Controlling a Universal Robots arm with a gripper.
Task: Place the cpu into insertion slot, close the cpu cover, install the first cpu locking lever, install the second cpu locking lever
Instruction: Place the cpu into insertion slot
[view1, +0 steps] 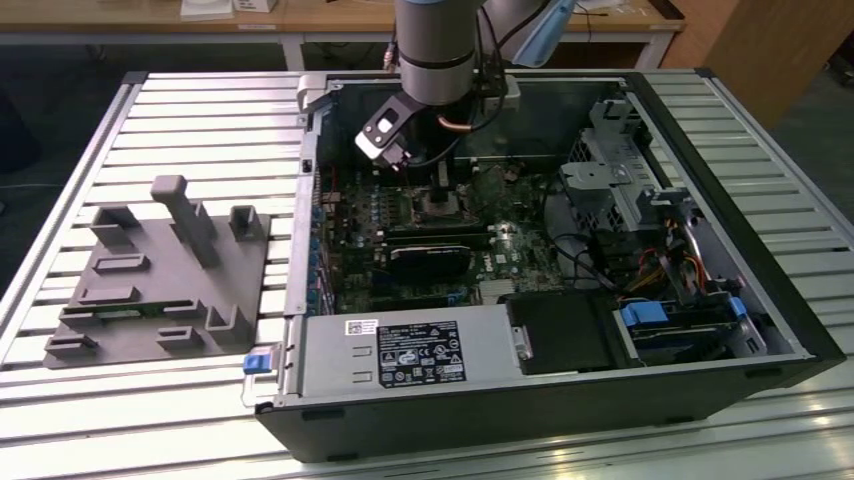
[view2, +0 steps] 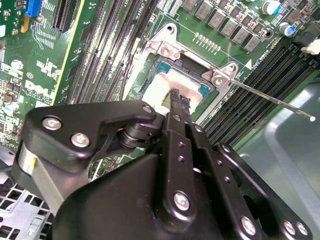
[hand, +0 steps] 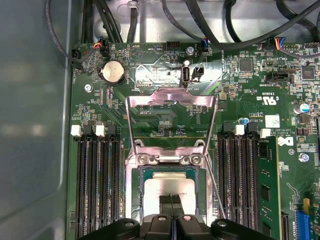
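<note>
The gripper (view2: 177, 98) is clenched with nothing between its fingers, its tips set against the top of the cpu (hand: 156, 191), which is seated in the insertion slot (hand: 131, 196). The raised cpu cover (hand: 170, 98) is shown in the first wrist view, and an unlatched lever (view2: 275, 101) in the second wrist view.

A dark printed label (view1: 418, 355), its fine print illegible, sits on the grey metal housing (view1: 320, 350); a white sticker (hand: 272, 121) and white silk-screened lettering (hand: 268, 99) stand on the green motherboard (hand: 150, 112)
</note>
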